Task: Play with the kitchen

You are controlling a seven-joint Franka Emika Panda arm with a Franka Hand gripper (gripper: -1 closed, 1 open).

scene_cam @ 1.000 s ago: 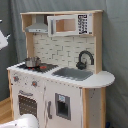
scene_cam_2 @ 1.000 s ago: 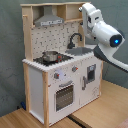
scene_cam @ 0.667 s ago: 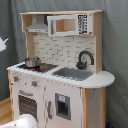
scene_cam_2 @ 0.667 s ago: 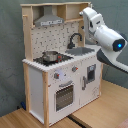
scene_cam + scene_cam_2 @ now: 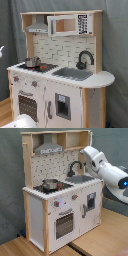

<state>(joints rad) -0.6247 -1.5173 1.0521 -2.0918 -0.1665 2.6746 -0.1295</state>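
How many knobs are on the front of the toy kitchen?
2, side by side above the oven door: one knob sits nearer the stove corner and the other knob nearer the sink side. More may be hidden on other sides.

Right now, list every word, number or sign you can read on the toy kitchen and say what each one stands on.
None can be read.
Microwave keypad on the kitchen: dark marks in rows, too blurred to read in the first exterior view.
Knobs on the stove front: no legible markings.
Robot arm: no lettering visible.
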